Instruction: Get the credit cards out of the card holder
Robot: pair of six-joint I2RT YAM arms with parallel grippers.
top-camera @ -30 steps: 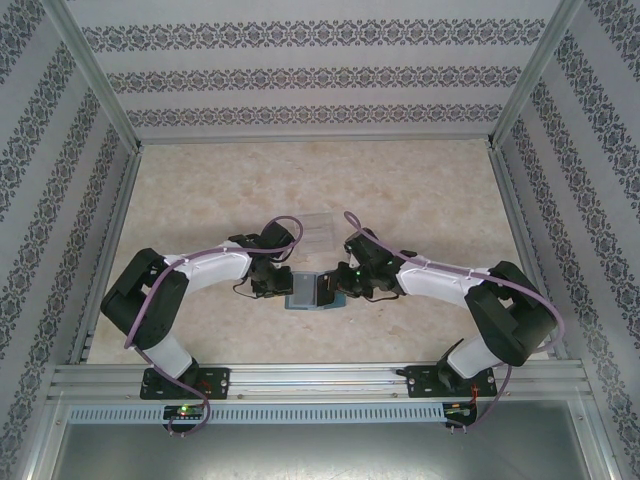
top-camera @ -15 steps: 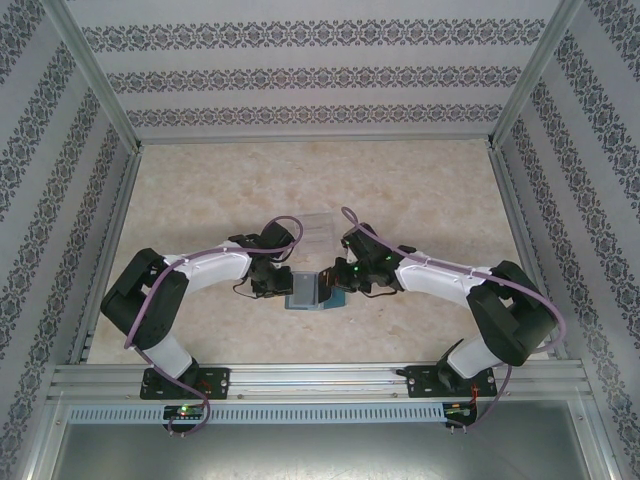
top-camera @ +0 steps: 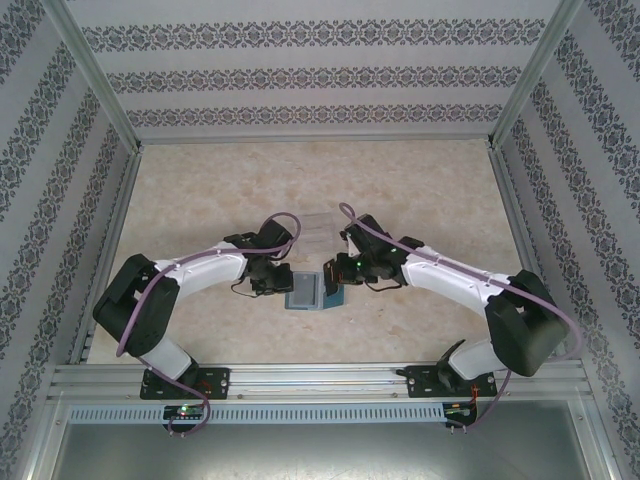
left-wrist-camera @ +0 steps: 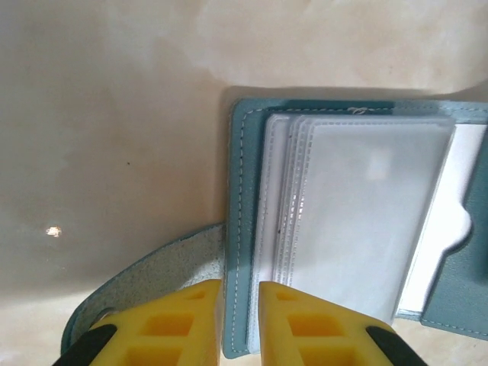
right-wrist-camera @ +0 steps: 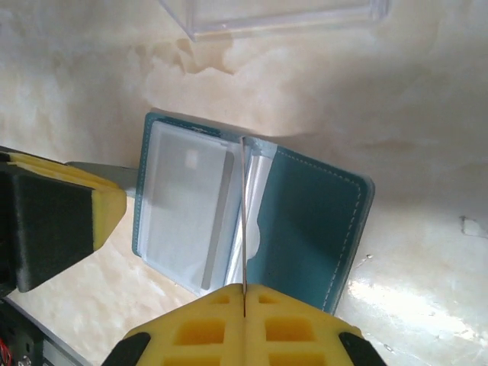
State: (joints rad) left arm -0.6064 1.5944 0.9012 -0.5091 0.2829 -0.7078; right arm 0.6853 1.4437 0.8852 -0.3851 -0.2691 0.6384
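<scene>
The credit cards (right-wrist-camera: pixel 191 213), thin pale plastic rectangles with a grey band, are tucked into clear sleeves inside the card holder (right-wrist-camera: pixel 313 221). That's the small teal-blue folding wallet lying open on the pale marbled counter (top-camera: pixel 420 190), between the two arms and just this side of a clear plastic box (top-camera: pixel 318 228).

The yellow left fingers (left-wrist-camera: pixel 305 328) are nearly closed, clamped on the stitched teal edge of one panel beside the soft side tab (left-wrist-camera: pixel 152 278), and they look to be pinning the holder down. The right fingers (right-wrist-camera: pixel 297 328) are pressed fully together on a thin leaf (right-wrist-camera: pixel 243 213) standing edge-on from the fold. Card or empty sleeve? I can't tell from here.

These cards look light, stiff and slick, and they sit snug in floppy sleeves. The best hold is probably a short exposed edge, drawn straight out along the sleeve's mouth. The wallet is light too, so it will likely lift with the card if the hold-down slips.

Against a second ago, the right arm has stretched out flatter, with its elbow swung lower toward the near rail. The left elbow has dropped a little as well. The holder lies on the same spot.
</scene>
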